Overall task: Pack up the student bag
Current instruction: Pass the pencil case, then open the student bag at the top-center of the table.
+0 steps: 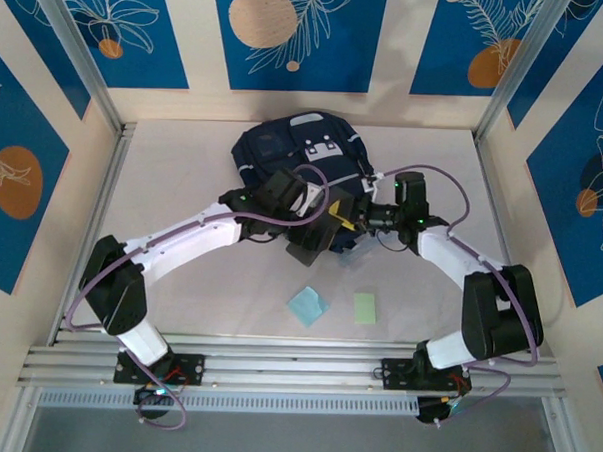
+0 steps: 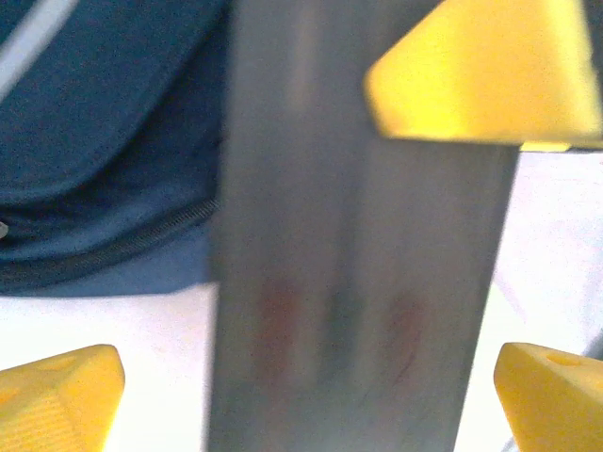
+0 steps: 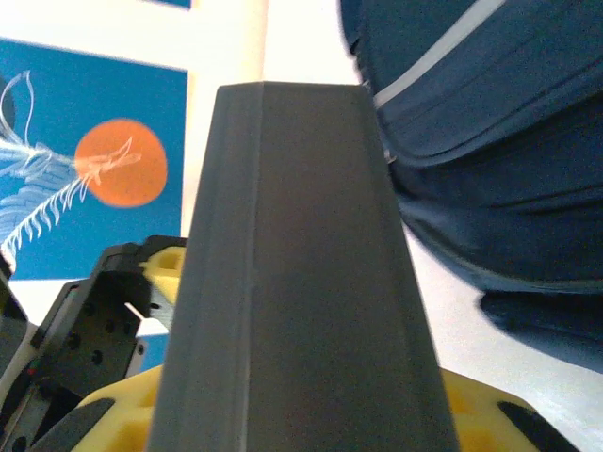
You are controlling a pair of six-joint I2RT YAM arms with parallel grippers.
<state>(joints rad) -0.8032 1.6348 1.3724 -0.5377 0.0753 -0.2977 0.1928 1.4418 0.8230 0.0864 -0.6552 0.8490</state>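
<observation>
Right tool [image 3: 297, 414] clamps black case [image 3: 301, 235]; left tool [image 2: 306, 391] gapes around it. Clear left first, then feed student bag [image 1: 295, 146].

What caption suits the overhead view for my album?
Left gripper and right gripper meet at a slim dark case near the student bag.

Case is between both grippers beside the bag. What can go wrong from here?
1. The left gripper stands open around the dark case, so the right gripper alone seems to hold it, near one end: it may tilt or slip.
2. The student bag shows no open mouth from above; pushing the case in may just shove the bag.
</observation>
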